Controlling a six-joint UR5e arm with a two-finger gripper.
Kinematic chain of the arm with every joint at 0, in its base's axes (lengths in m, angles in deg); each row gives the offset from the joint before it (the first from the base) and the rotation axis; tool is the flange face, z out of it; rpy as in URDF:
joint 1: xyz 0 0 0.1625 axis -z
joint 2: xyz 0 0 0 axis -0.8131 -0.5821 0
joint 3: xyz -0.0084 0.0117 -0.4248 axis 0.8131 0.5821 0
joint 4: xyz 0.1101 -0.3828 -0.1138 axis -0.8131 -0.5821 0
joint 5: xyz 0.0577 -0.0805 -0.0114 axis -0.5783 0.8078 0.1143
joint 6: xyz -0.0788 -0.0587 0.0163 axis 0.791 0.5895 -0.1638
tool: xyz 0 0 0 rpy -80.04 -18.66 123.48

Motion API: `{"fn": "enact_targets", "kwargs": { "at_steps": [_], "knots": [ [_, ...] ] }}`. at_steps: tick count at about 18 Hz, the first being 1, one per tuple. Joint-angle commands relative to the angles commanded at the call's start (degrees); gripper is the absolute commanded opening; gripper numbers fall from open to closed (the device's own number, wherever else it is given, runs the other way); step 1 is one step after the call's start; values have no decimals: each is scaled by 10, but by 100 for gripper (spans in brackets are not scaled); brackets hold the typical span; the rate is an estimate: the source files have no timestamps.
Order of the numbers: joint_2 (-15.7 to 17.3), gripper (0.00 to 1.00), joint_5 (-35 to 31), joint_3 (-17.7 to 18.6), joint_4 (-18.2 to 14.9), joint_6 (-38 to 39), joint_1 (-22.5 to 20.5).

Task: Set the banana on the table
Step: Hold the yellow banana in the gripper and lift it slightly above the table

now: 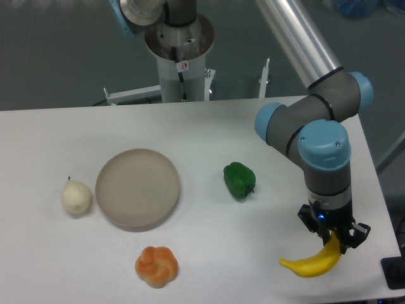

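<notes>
The arm (304,120) reaches in from the upper middle of the view, its silver tube sloping down to the right into a cluster of grey joints with blue caps, and from there the last section hangs straight down over the right front part of the table (209,253). At its lower end the gripper (335,239) points downward, its dark fingers closed around the upper right end of the banana (313,261); a small blue light glows on the gripper body just above. The fingers sit close together with only the fruit's tip between them. The banana hangs near the table's front right corner, its long axis running from lower left up to the right, the free pointed end aimed left toward the table's front edge and the held end raised toward the gripper. Its curved belly faces down; it is held well clear of the surface. Well to the left, a green pepper (239,180) sits mid-table, a round beige plate (138,188) lies further left, a pale pear (76,197) stands just beside the plate's left rim, and an orange lobed fruit (156,266) sits near the front edge below the plate.
</notes>
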Motion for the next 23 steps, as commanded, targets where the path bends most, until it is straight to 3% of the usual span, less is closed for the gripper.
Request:
{"fn": "enact_targets", "kwargs": {
  "at_steps": [1, 2, 12, 19, 23],
  "knots": [
    [38, 38, 1, 43, -6, -4, -1],
    [46, 38, 1, 53, -5, -4, -1],
    [54, 38, -1, 67, -7, -9, -2],
    [89, 38, 2, 116, -5, -105, -45],
    [90, 38, 2, 127, -4, -148, -67]
  ]
}}
